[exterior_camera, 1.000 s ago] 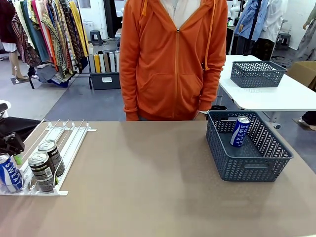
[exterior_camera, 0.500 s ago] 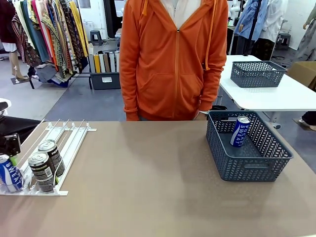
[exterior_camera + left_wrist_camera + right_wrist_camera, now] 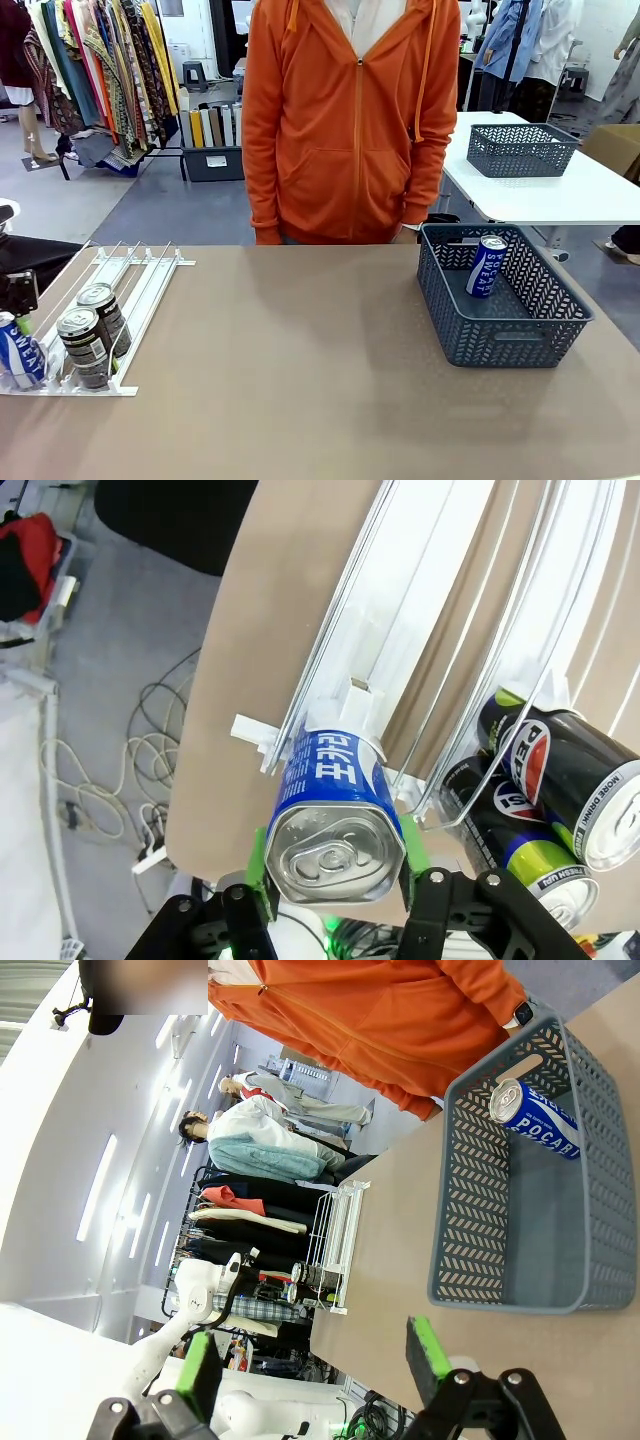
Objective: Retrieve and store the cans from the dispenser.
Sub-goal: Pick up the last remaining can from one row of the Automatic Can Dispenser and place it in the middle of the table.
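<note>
Clothes racks stand in the room behind a person in an orange hoodie (image 3: 350,120), who waits at the far edge of our brown table (image 3: 300,400). At our left the white dispenser (image 3: 140,275) lies flat, its rails running away from us. We have the left gripper (image 3: 335,865) closed on a blue can (image 3: 335,810) at the near end of the outermost lane. The green pads press its sides just below the silver top, and its base sits against the small stops. Two dark cans (image 3: 95,325) stand in the neighbouring lane, just beside it. Far to the right, the grey lattice basket (image 3: 560,300) already holds a second blue can (image 3: 487,265), leaning against its back wall. Our right gripper (image 3: 312,1355) hangs with its fingers spread wide and nothing between them.

We judge this to be the pick-up step — the grip is made, the lift not yet begun. Next we need to raise the can clear of the stops and wire rails without knocking the dark cans, then carry it across the table to the basket — a long reach, perhaps needing a hand-over.
</note>
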Controlling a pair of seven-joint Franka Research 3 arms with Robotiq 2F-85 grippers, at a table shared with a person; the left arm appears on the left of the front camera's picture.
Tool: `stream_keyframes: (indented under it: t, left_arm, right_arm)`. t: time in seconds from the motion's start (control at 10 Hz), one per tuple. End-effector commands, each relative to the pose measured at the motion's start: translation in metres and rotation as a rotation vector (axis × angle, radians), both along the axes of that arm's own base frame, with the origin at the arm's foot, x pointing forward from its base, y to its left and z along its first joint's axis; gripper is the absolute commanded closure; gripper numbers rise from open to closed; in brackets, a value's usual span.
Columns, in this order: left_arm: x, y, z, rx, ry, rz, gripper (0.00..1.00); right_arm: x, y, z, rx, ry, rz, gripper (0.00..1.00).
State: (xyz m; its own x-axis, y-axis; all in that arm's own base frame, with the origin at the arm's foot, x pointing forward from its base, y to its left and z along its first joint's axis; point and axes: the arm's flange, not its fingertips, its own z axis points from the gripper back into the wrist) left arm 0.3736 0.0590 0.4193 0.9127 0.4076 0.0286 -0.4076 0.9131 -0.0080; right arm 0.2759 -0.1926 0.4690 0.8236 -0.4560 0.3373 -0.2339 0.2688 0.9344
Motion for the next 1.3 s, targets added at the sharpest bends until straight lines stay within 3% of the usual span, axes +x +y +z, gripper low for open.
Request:
stream_keyframes:
  t: [0.0, 0.3, 0.5, 0.7, 0.9, 1.0, 1.1, 1.2]
  left_arm:
    - [-0.007, -0.004, 0.011, -0.034, -0.034, -0.080, 1.00]
    - [-0.038, -0.002, 0.081, 0.021, -0.168, -0.076, 1.00]
    - [-0.066, 0.005, 0.139, 0.002, -0.293, -0.097, 1.00]
    - [-0.096, 0.008, 0.179, 0.000, -0.424, -0.137, 1.00]
    - [-0.106, 0.012, 0.179, -0.045, -0.457, -0.131, 1.00]
    - [-0.106, 0.017, 0.170, -0.089, -0.396, -0.147, 1.00]
    - [-0.109, 0.010, 0.193, 0.010, -0.445, -0.111, 1.00]
    - [-0.109, 0.010, 0.193, 0.010, -0.445, -0.111, 1.00]
  right_arm:
    - [0.003, 0.002, 0.005, 0.023, -0.012, -0.011, 0.00]
    - [0.003, 0.002, 0.005, 0.023, -0.012, -0.011, 0.00]
    - [0.003, 0.002, 0.005, 0.023, -0.012, -0.011, 0.00]
    - [0.003, 0.002, 0.005, 0.023, -0.012, -0.011, 0.00]
    - [0.003, 0.002, 0.005, 0.023, -0.012, -0.011, 0.00]
    - [0.003, 0.002, 0.005, 0.023, -0.012, -0.011, 0.00]
    - [0.003, 0.002, 0.005, 0.023, -0.012, -0.011, 0.00]
    - [0.003, 0.002, 0.005, 0.023, -0.012, -0.011, 0.00]
